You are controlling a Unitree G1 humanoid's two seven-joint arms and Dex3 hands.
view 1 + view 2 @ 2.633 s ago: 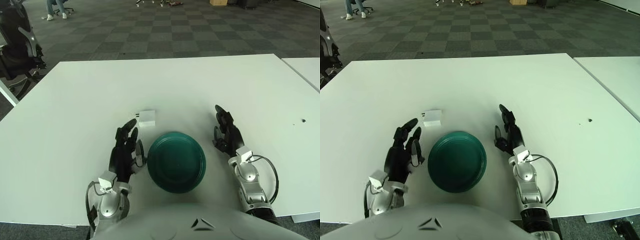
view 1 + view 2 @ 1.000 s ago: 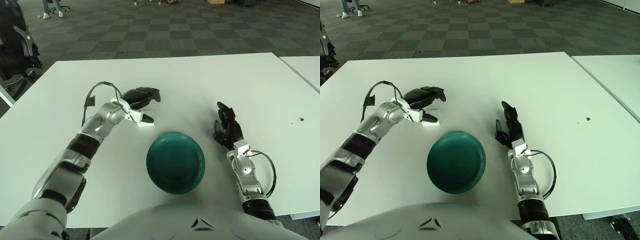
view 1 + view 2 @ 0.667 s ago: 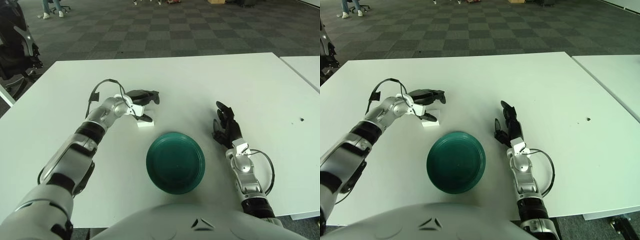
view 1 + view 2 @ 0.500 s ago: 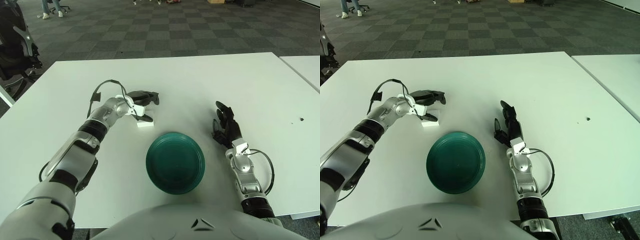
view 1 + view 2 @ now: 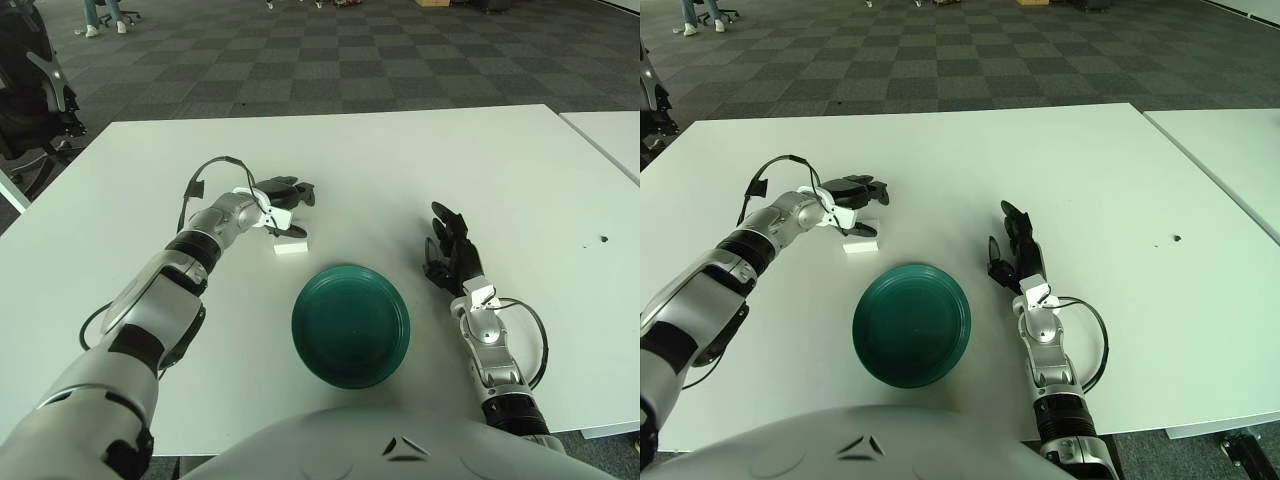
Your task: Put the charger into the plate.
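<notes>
The white charger (image 5: 291, 246) lay on the bench (image 5: 380, 170) just beyond the green plate (image 5: 351, 323). The left hand (image 5: 278, 203) hovered over it, fingers spread, gripping nothing. The right hand (image 5: 449, 252) rested beside the plate, fingers loosely apart.

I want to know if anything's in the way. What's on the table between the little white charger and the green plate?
Nothing: between the charger and the plate only a short strip of bare white table shows, in both eye views.
</notes>
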